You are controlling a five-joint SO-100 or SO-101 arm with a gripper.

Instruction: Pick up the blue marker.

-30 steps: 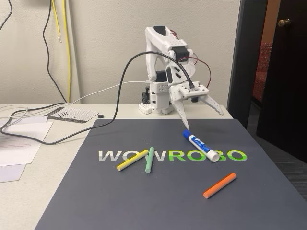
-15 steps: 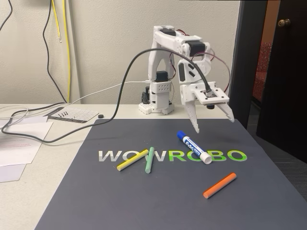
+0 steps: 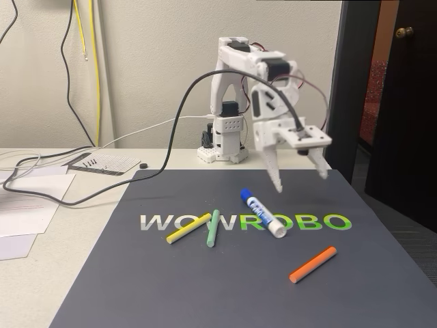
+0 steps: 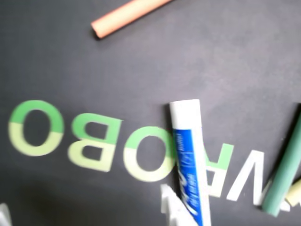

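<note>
The blue marker point(image 3: 263, 213) lay loose on the mat point(image 3: 205, 287) across the green lettering, having shifted leftward from its position a second before. My gripper point(image 3: 299, 178) hung above it, jaws spread and empty; the grasp was still to be made.

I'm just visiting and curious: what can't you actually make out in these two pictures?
- Blue marker: wrist view, its cap end is cut off by the bottom edge and its label print is blurred.
- Pale green stick: wrist view, cut off by the right edge.
- Orange stick: wrist view, cut off by the top edge.
</note>
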